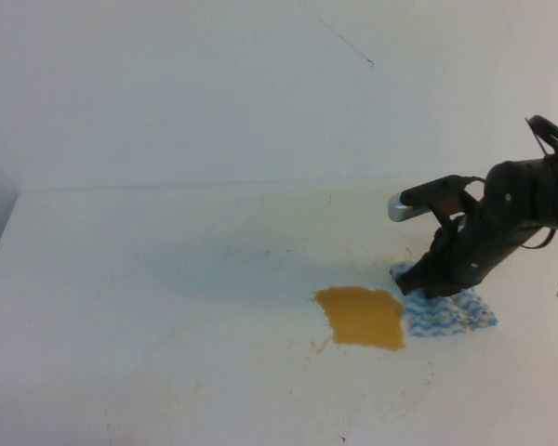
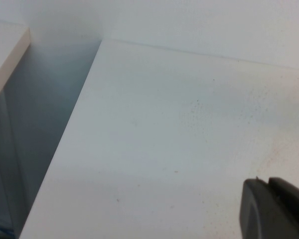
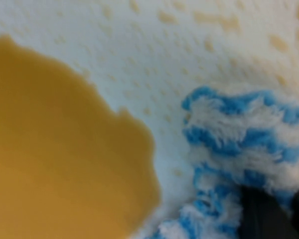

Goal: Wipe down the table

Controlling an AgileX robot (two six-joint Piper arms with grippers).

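Right of centre in the high view, the right gripper (image 1: 426, 283) pinches the blue-striped cloth (image 1: 456, 316) by its edge beside the yellow spill (image 1: 361, 316), a thin hold likely to slip mid-wipe; the left gripper (image 2: 275, 206), state untellable, hangs over bare table (image 2: 164, 124).

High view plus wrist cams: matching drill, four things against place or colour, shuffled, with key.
1 spill
2 cloth
3 right gripper
4 left gripper

A blue and white, lying right of the spill
B down on the cloth
C mustard yellow patch on the table
D above bare table, out of the high view

Pairs: 1-C, 2-A, 3-B, 4-D
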